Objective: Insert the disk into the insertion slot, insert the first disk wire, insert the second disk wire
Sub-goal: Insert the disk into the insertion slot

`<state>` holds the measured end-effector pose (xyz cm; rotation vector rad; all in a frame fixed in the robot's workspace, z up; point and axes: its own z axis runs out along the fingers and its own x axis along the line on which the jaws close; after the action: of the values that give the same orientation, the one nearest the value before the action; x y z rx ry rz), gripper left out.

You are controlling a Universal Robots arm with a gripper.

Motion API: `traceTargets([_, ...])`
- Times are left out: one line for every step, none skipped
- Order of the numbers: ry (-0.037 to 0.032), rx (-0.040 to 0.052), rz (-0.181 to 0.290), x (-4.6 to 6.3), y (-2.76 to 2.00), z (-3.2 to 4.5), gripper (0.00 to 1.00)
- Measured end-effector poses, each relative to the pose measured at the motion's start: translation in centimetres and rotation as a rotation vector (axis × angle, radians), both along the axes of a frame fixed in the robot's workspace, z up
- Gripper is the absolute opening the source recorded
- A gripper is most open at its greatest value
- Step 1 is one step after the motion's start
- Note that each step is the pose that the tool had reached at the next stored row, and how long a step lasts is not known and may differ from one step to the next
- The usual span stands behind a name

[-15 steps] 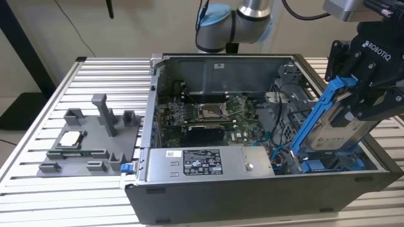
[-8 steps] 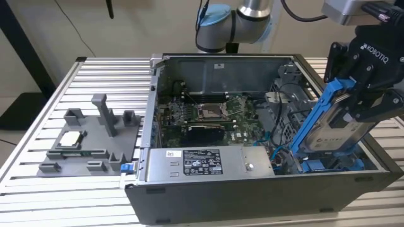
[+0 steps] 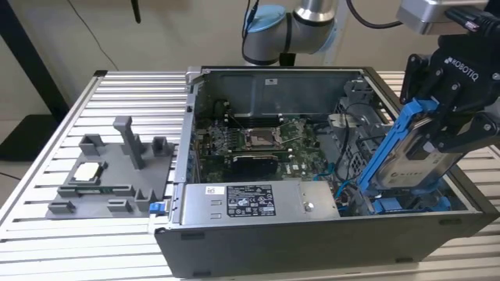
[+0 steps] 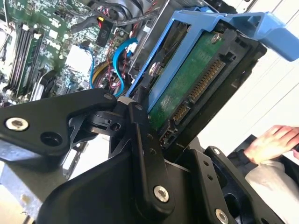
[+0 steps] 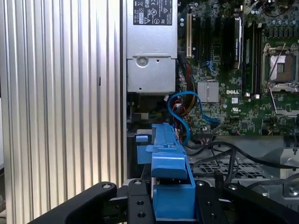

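Note:
My gripper (image 3: 441, 126) is shut on the disk (image 3: 413, 159), a silver-grey drive in a bright blue carrier. It holds the disk tilted, lower end down, over the front corner of the open computer case at the exterior view's right. Just under that end lies the insertion slot (image 3: 408, 205) with its blue rails. In the second wrist view the disk (image 4: 189, 84) shows its green circuit board and connector between the black fingers (image 4: 140, 140). In the first wrist view the blue carrier (image 5: 169, 156) sticks out from the gripper (image 5: 173, 198). A blue cable (image 5: 180, 100) loops loose beside the drive bay.
A silver power-supply box (image 3: 258, 200) lies along the case's front, with the motherboard (image 3: 258, 140) behind it. A grey fixture plate (image 3: 109, 170) sits on the slatted table at the exterior view's left. A person's hand (image 4: 275, 140) is beyond the case.

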<state>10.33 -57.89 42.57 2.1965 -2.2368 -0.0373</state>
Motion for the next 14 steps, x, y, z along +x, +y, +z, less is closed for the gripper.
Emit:
traceTargets([0.0000, -0.0001, 0.000, 0.00, 0.00, -0.02, 0.33])
traceTargets([0.0000, 0.0000, 0.000, 0.00, 0.00, -0.05, 0.33])
traceTargets([0.0000, 0.0000, 0.000, 0.01, 0.00, -0.08, 0.33])
traceTargets([0.0000, 0.0000, 0.000, 0.01, 0.00, -0.11, 0.33])
traceTargets([0.0000, 0.0000, 0.000, 0.01, 0.00, -0.14, 0.33])
traceTargets([0.0000, -0.0001, 0.000, 0.01, 0.00, -0.16, 0.33])
traceTargets([0.0000, 0.0000, 0.000, 0.01, 0.00, -0.18, 0.33])
traceTargets([0.0000, 0.0000, 0.000, 0.01, 0.00, -0.21, 0.33])
traceTargets([0.0000, 0.0000, 0.000, 0.01, 0.00, -0.23, 0.33])
traceTargets([0.0000, 0.0000, 0.000, 0.01, 0.00, -0.26, 0.33])
traceTargets([0.0000, -0.0001, 0.000, 0.01, 0.00, -0.28, 0.33])
traceTargets([0.0000, 0.0000, 0.000, 0.01, 0.00, -0.30, 0.33])
traceTargets([0.0000, 0.0000, 0.000, 0.01, 0.00, -0.32, 0.33])
traceTargets([0.0000, 0.0000, 0.000, 0.01, 0.00, -0.35, 0.33])
